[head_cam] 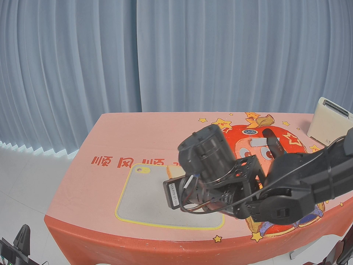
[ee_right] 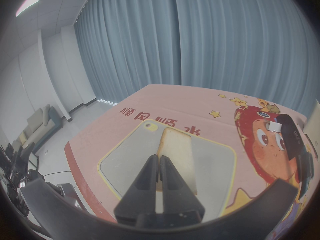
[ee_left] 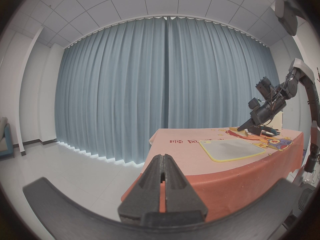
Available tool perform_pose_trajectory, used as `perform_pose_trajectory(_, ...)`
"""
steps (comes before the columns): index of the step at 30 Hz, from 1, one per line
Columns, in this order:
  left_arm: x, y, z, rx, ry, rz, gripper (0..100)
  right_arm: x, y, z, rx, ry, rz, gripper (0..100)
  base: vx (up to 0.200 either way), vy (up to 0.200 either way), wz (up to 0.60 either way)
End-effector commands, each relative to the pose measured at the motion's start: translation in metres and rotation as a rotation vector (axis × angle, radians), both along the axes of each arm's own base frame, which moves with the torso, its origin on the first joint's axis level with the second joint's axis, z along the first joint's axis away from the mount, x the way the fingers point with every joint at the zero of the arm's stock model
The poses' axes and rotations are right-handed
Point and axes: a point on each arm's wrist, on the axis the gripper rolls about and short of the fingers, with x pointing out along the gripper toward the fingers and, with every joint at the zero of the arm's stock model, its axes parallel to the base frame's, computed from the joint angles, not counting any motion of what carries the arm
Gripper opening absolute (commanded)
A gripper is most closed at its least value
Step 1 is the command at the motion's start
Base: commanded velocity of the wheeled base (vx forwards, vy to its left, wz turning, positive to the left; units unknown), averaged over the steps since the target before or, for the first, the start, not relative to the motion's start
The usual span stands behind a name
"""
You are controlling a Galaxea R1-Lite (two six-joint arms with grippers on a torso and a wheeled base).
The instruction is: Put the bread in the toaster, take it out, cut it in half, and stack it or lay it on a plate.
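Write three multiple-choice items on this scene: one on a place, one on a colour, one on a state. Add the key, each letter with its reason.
1. Where does the toaster stand?
A. On a shelf.
B. At the far right edge of the table.
C. On the floor.

2. What colour is the rim of the cutting board?
A. Yellow.
B. Green.
C. Black.

3. How is the left pincer?
A. Wide open.
B. Shut and empty.
C. Shut on a spoon.

Key:
1 B: the head view shows it on the cloth at the far right edge.
2 A: a yellow line runs round the grey board.
3 B: the left wrist view shows it closed tip to tip, with nothing held.
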Motion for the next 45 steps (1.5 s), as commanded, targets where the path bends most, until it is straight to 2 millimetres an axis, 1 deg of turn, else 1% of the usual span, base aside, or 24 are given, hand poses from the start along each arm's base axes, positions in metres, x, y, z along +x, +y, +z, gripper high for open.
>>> perform_pose_trajectory(1, 0.001, 0.0, -0.005, 0.0, 0.012, 0.001, 0, -0.003, -0.022, 0.023, 0.045, -0.03, -0.026, 0, 0.0, 0.0, 0.0)
perform_pose_trajectory(7, 0.001, 0.0, -0.005, 0.0, 0.012, 0.002, 0, -0.006, -0.046, 0.038, 0.063, -0.05, -0.056, 0, 0.0, 0.0, 0.0)
perform_pose_trajectory(11, 0.001, 0.0, -0.005, 0.0, 0.012, 0.002, 0, -0.008, -0.062, 0.047, 0.073, -0.066, -0.074, 0, 0.0, -0.2, 0.0)
perform_pose_trajectory(14, 0.001, 0.0, -0.005, 0.0, 0.011, 0.002, 0, -0.009, -0.072, 0.048, 0.071, -0.069, -0.089, 0, 0.0, -0.2, 0.0)
perform_pose_trajectory(21, 0.001, 0.0, -0.005, 0.0, 0.012, 0.001, 0, -0.011, -0.091, 0.053, 0.081, -0.075, -0.119, 0, 0.0, -0.2, 0.0)
perform_pose_trajectory(22, 0.001, 0.0, -0.005, 0.0, 0.012, 0.001, 0, -0.011, -0.091, 0.053, 0.081, -0.075, -0.119, 0, 0.0, -0.2, 0.0)
perform_pose_trajectory(25, 0.001, 0.0, -0.005, 0.0, 0.012, -0.001, 0, -0.011, -0.102, 0.059, 0.087, -0.091, -0.134, 0, 0.0, -0.2, 0.0)
perform_pose_trajectory(30, 0.001, 0.0, -0.005, 0.0, 0.014, 0.001, 0, -0.014, -0.12, 0.06, 0.052, -0.068, -0.162, 0, 0.0, -0.2, 0.0)
perform_pose_trajectory(32, 0.001, 0.0, -0.005, 0.0, 0.012, 0.001, 0, -0.016, -0.126, 0.057, 0.039, -0.059, -0.175, 0, 0.0, -0.2, 0.0)
perform_pose_trajectory(33, 0.001, 0.0, -0.005, 0.0, 0.012, 0.001, 0, -0.016, -0.126, 0.057, 0.039, -0.059, -0.175, 0, 0.0, -0.2, 0.0)
perform_pose_trajectory(34, 0.001, 0.0, -0.005, 0.0, 0.014, 0.001, 0, -0.017, -0.132, 0.055, 0.032, -0.053, -0.188, 0, 0.0, -0.2, 0.0)
perform_pose_trajectory(35, 0.001, 0.0, -0.005, 0.0, 0.012, 0.001, 0, -0.017, -0.133, 0.055, 0.032, -0.053, -0.19, 0, 0.0, -0.2, 0.0)
perform_pose_trajectory(37, 0.001, 0.0, -0.005, 0.0, 0.012, 0.001, 0, -0.017, -0.14, 0.052, 0.024, -0.049, -0.21, 0, 0.0, -0.2, 0.0)
perform_pose_trajectory(42, 0.001, 0.0, -0.005, 0.0, 0.012, 0.001, 0, -0.019, -0.15, 0.046, 0.002, -0.036, -0.23, 0, 0.0, -0.2, 0.0)
perform_pose_trajectory(45, 0.001, 0.0, -0.005, 0.0, 0.012, -0.001, 0, -0.015, -0.155, 0.041, -0.025, -0.03, -0.246, 0, 0.0, -0.2, 0.0)
